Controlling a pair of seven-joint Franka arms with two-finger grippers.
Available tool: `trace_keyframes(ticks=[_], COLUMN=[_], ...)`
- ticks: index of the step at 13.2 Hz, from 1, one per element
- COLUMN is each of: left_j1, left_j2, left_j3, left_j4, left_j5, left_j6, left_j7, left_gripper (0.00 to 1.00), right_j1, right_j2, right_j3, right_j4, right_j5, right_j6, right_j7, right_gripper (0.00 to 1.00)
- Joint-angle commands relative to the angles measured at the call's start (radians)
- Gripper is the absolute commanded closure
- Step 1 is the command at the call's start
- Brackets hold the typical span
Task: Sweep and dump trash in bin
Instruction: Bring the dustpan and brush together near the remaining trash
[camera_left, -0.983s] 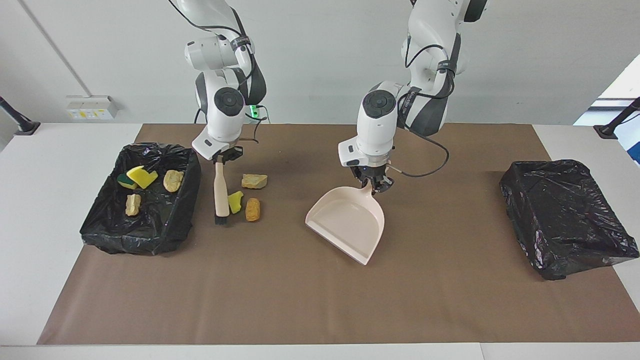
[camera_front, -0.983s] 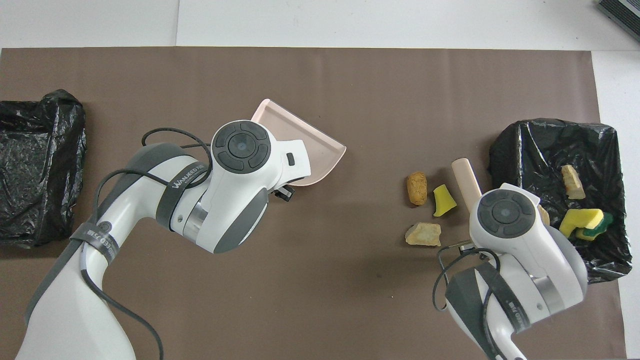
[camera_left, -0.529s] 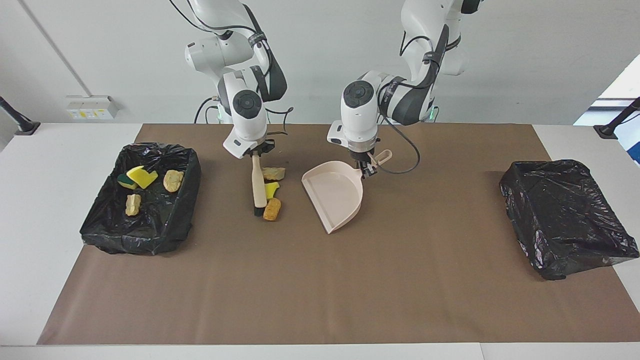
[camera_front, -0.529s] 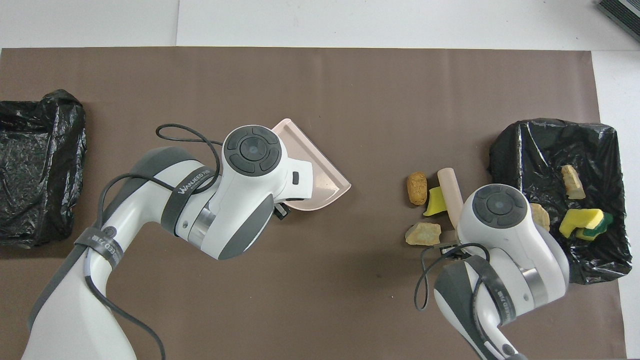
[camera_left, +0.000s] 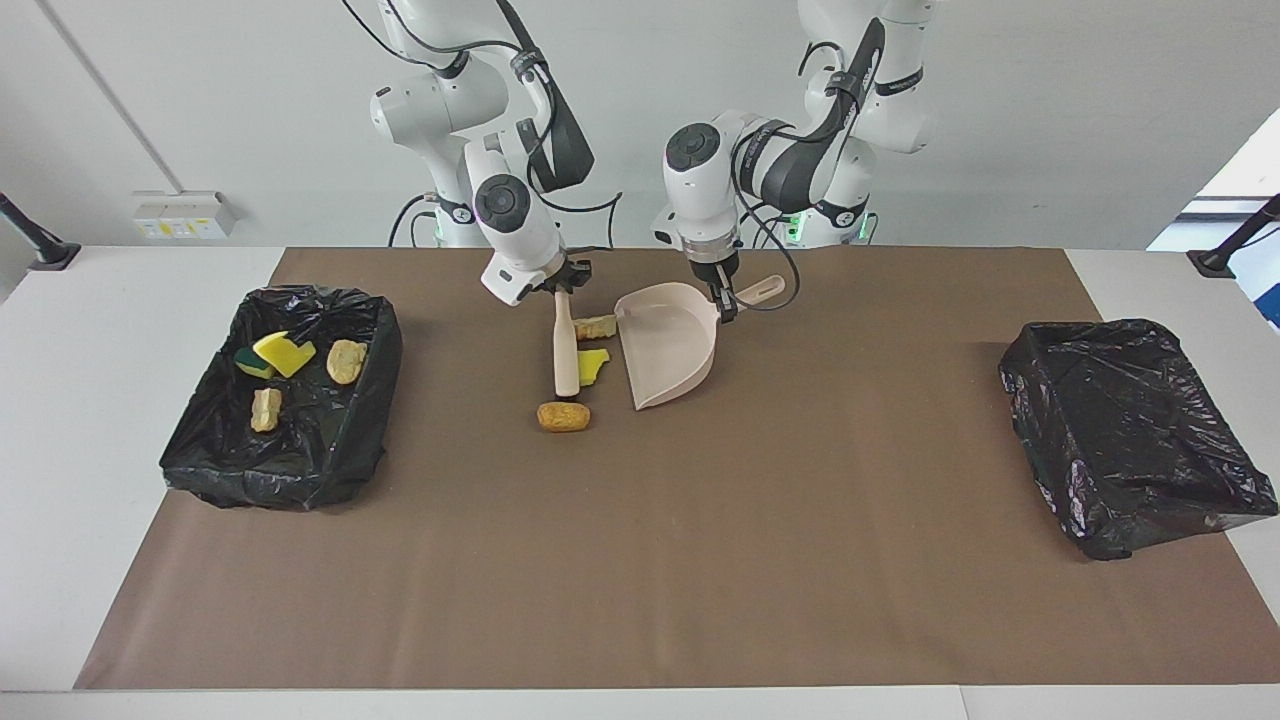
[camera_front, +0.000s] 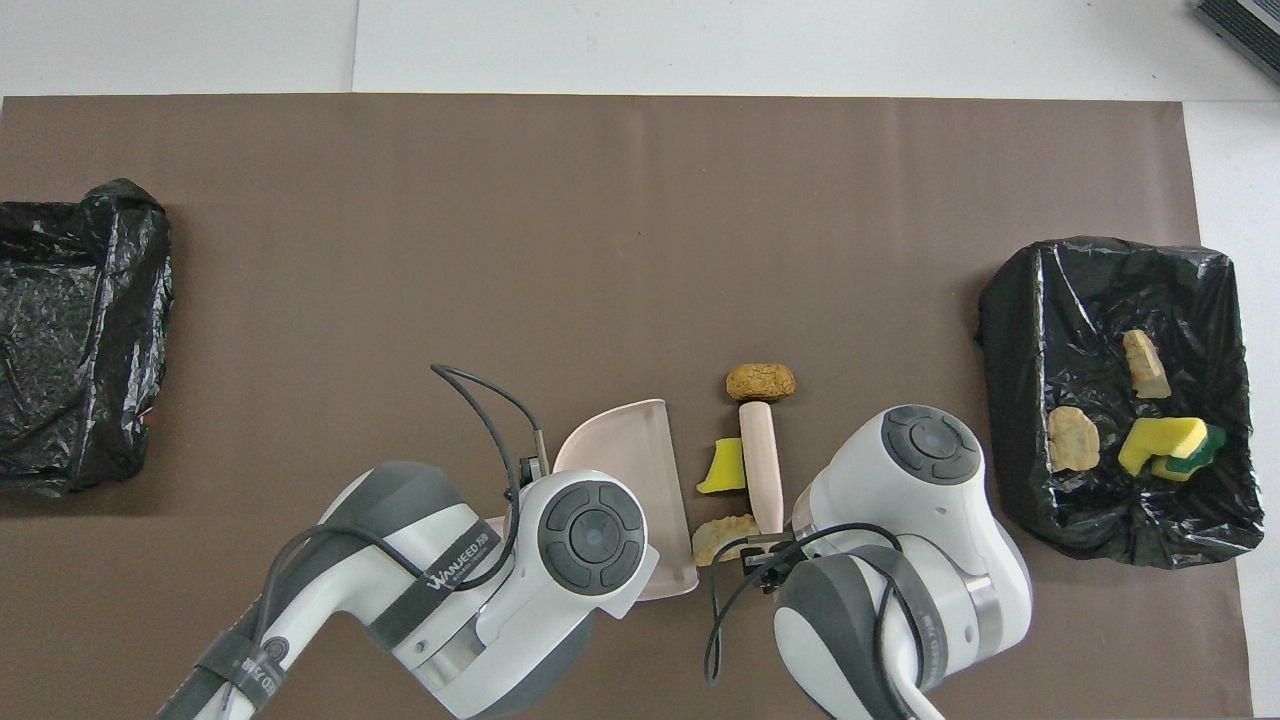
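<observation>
Right pincer (camera_left: 563, 290) pinching brush (camera_left: 566, 345), left pincer (camera_left: 722, 302) pinching dustpan (camera_left: 668, 345), upper middle. Sweeping scraps (camera_left: 592, 365) now. Next, push gently into pan.

Loose trash: three scraps on the brown mat, toward the robots' edge.
Orange chunk (camera_left: 563, 416): lying flat, farthest from the robots.
Yellow sponge piece (camera_left: 592, 365): mid-row.
Tan chunk (camera_left: 596, 326): nearest the robots.
Binned trash: four scraps (camera_left: 285, 353) inside the black-lined bin (camera_left: 340, 450) at the right arm's end.
</observation>
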Motion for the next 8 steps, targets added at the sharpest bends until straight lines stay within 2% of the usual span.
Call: trace_keyframes(ticks=[1,5,7,8], left_j1=[-0.017,-0.003,0.019,0.028], left_j2=[-0.039,-0.039,-0.036,-0.034], left_j3=[0.016,0.016,0.016,0.016], left_j4=[-0.054,-0.076,-0.076,-0.074], left_j5=[0.021,0.018,0.013,0.012], left_j6=[0.027,0.036,0.038,0.038], left_j7=[0.017,0.005,0.001,0.001], left_gripper=[1.00,1.00,1.00,1.00], right_j1=[0.024,0.013,0.009,0.000], right_j2=[-0.024,-0.002,-0.001,0.002], right_j3=[0.002,0.001,-0.001,-0.005], right_j4=[-0.019,0.020,0.094,0.144], right_j5=[0.116,0.302,0.316,0.304], right_j6=[0.007,0.001,-0.022,-0.078], right_j7=[-0.039,-0.100,-0.091,-0.090], right_gripper=[1.00,1.00,1.00,1.00])
